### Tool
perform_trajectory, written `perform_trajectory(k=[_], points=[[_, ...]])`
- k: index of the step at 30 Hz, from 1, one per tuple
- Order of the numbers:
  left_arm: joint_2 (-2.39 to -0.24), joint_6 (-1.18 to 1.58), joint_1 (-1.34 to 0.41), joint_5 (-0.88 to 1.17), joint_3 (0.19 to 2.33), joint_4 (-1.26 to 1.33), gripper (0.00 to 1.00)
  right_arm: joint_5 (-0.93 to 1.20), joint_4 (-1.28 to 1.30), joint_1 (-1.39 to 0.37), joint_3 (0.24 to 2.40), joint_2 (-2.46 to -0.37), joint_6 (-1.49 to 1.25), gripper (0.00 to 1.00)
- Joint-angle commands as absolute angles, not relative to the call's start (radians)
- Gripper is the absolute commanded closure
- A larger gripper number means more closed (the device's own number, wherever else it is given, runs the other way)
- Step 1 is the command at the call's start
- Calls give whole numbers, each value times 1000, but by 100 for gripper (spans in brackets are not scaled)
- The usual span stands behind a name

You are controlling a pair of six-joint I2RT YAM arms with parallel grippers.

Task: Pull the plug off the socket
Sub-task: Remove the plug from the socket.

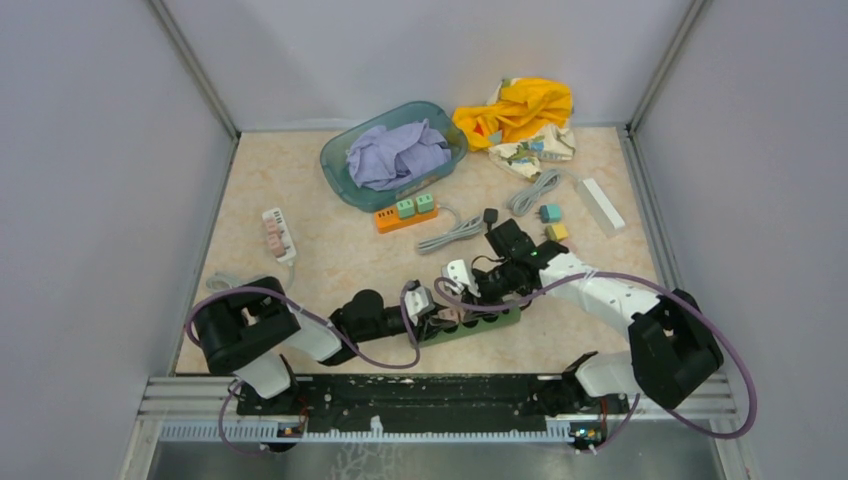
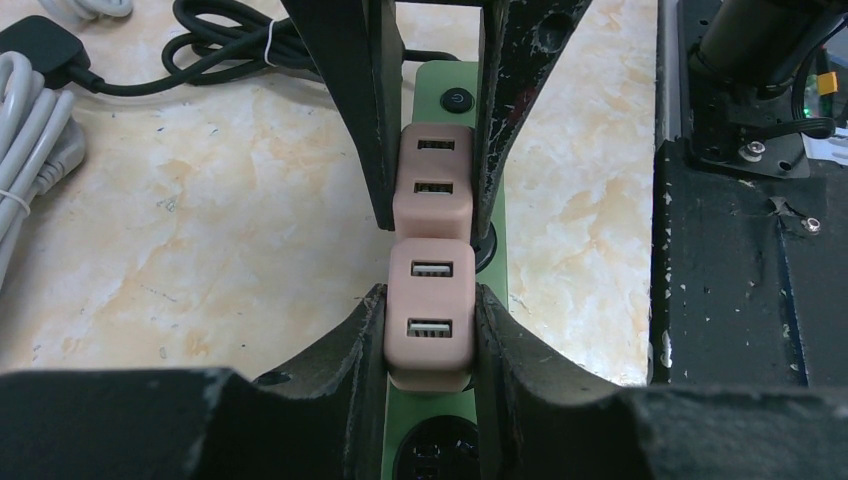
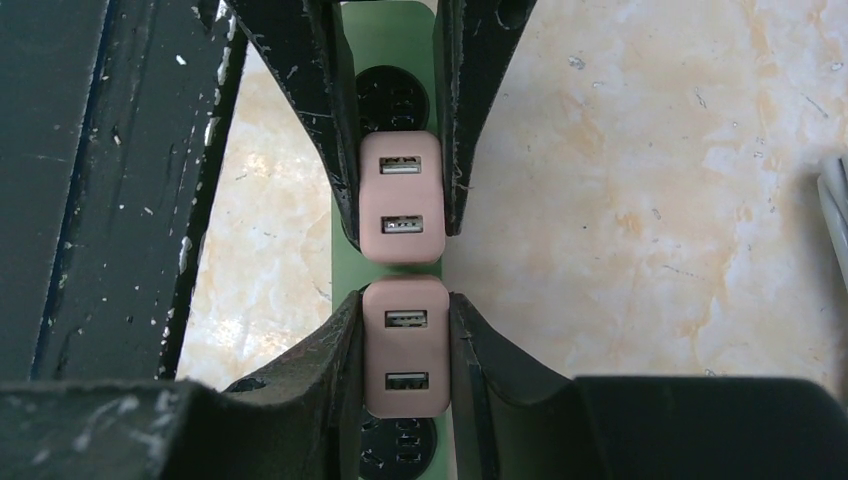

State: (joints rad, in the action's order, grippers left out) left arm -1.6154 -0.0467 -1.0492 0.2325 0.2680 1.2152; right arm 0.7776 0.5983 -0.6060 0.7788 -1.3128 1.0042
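First plug [image 2: 430,345] shows only its pink top face and two USB ports. Its pins and the socket beneath are covered by its own body, so depth of seating cannot be determined. The same applies to the second plug [image 2: 433,180], a matching pink unit. In the top external view both plugs are largely masked by the two tools and read only as small pink patches. The green power strip [image 2: 432,80] is cut off at the frame edges in both wrist views, and the tool fingers cover parts of its long sides.

Position: the first plug sits directly between the fingers of the left tool [image 2: 430,300], which is clenched on its two side faces. The second plug sits directly between the fingers of the right tool [image 3: 403,300], likewise clenched on its side faces. The tools face each other from opposite ends of the strip, fingertip to fingertip. Each plug lies just beyond the tips of the opposing tool. The plugs stand end to end, and whether they touch cannot be told. An empty round socket [image 3: 395,100] lies between the left tool's fingers, behind the first plug. The strip lies flat on the marble-patterned tabletop [image 2: 200,250]. Well apart from the left tool, on its left side, lie a black cable [image 2: 235,45] and a grey cable bundle [image 2: 40,150].

Markings: a power symbol is readable on the round switch [image 2: 455,97], beyond the second plug as seen from the left tool.
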Motion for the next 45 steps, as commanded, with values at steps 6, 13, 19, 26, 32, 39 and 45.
perform_trajectory(k=[6, 13, 19, 26, 32, 39, 45], points=[[-1651, -64, -1048, 240, 272, 1071, 100, 794, 392, -701, 815, -1318, 849, 100], [-1660, -76, -1048, 237, 272, 1038, 100, 750, 380, -665, 830, -1319, 830, 100], [-1666, -79, -1048, 237, 268, 1026, 100, 946, 588, -596, 819, -1260, 1078, 100], [-1711, -73, -1048, 260, 310, 994, 100, 894, 523, -712, 819, -1314, 1007, 100], [-1715, -58, -1048, 260, 294, 1001, 100, 820, 501, -696, 865, -1329, 927, 100], [-1721, -67, -1048, 267, 299, 986, 100, 884, 532, -581, 812, -1232, 1014, 100], [-1726, -59, -1048, 271, 311, 985, 100, 929, 570, -678, 813, -1264, 1062, 100]])
